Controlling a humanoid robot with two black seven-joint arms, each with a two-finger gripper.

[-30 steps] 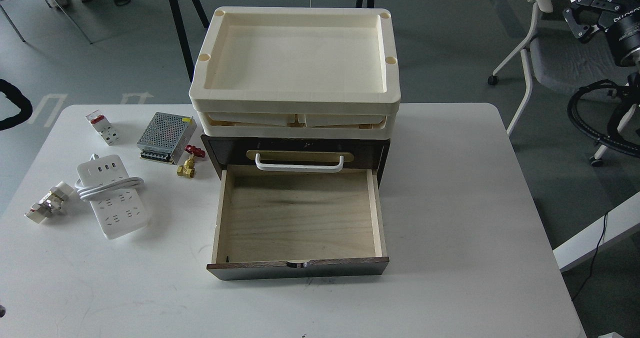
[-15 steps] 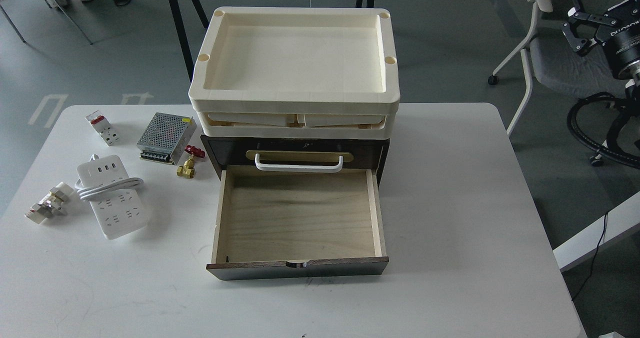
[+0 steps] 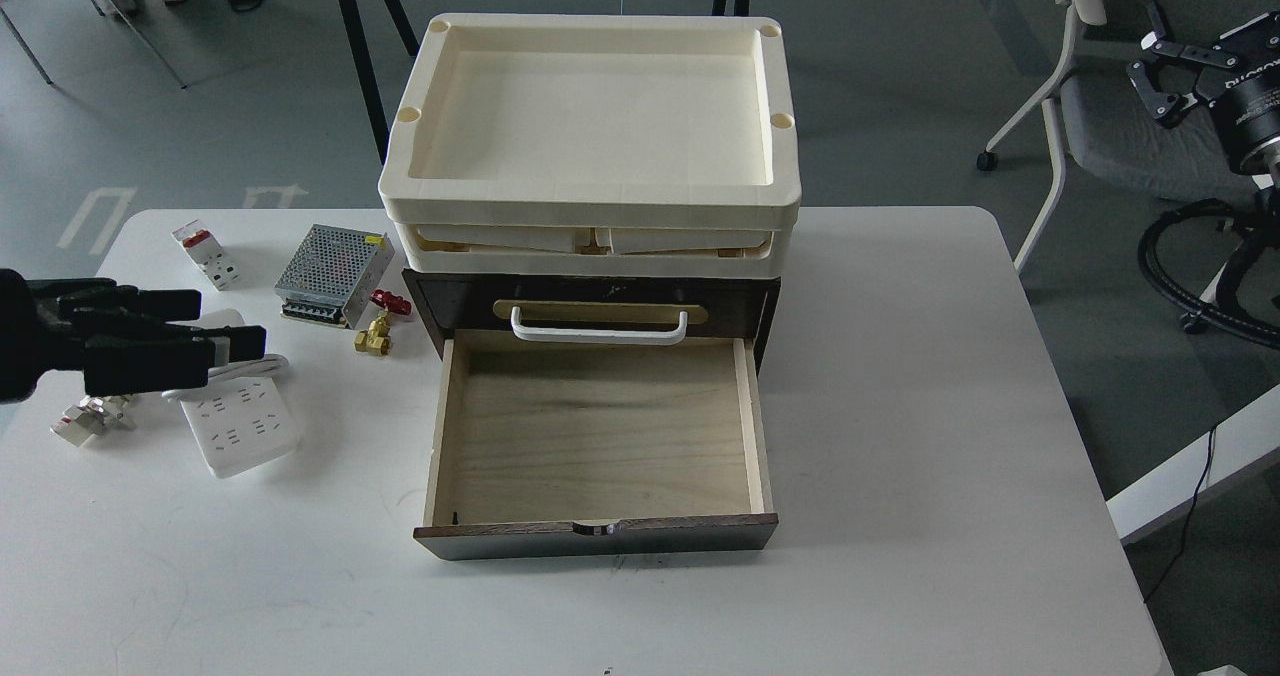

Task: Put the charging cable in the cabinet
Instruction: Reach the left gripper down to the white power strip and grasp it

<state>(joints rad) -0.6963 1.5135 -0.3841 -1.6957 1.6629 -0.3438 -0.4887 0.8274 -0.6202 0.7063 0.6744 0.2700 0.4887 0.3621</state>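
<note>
The charging cable, a white power strip (image 3: 240, 426) with its cord looped round it, lies flat on the white table's left side. My left gripper (image 3: 228, 323) comes in from the left and hangs over the strip's far end, hiding the USB ports. Its fingers stand apart and hold nothing. The dark brown cabinet (image 3: 460, 301) stands mid-table with a white bar handle (image 3: 598, 329). Its pale plywood drawer (image 3: 600, 426) is pulled out and empty. My right gripper (image 3: 1150, 56) is open and empty, far right, off the table.
Two stacked cream trays (image 3: 595, 196) sit on the cabinet. A silver perforated box (image 3: 332, 271), a white-and-red breaker (image 3: 205, 254), a brass valve (image 3: 376, 332) and a silver metal fitting with whitish ends surround the strip. A grey chair (image 3: 1120, 116) stands beyond the table's right edge.
My left arm has come into view from the left and now reaches over the strip's far end. The right gripper has drifted slightly. Strip and drawer have not moved.
</note>
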